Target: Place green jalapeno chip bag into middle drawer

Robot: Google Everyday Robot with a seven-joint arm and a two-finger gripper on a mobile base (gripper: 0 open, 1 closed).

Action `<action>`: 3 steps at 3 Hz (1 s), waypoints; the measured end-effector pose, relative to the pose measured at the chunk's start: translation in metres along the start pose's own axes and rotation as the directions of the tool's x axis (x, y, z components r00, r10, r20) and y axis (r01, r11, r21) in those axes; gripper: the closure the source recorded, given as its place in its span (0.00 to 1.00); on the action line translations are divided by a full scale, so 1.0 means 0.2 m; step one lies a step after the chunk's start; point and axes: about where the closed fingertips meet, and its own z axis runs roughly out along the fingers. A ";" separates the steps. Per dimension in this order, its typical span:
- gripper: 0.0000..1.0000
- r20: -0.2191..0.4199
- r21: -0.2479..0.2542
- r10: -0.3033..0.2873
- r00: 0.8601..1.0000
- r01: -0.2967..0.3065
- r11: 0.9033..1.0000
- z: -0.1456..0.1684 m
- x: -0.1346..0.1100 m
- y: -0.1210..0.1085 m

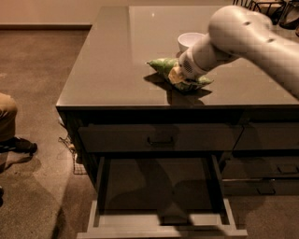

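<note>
The green jalapeno chip bag point(161, 66) lies on the dark countertop point(117, 70), near its front edge and just in front of a white bowl point(188, 40). My gripper point(178, 75) reaches in from the right at the end of the white arm and sits down on the middle of the bag, hiding part of it. The middle drawer point(100, 187) is pulled open below the counter, with light grey walls and front rim and a dark floor; nothing shows inside it.
A closed top drawer with a black loop handle point(160, 140) sits above the open one. Narrower dark drawers point(264, 161) are at the right. A person's leg and shoe point(17, 145) are on the floor at the left. Dark objects point(273, 8) stand at the counter's far right.
</note>
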 end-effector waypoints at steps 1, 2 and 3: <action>1.00 0.173 -0.076 -0.041 0.984 0.055 0.996 -0.35 -0.11 0.09; 1.00 0.315 -0.158 -0.092 0.945 0.148 0.976 -0.61 -0.17 0.19; 1.00 0.313 -0.158 -0.091 0.945 0.147 0.976 -0.61 -0.17 0.19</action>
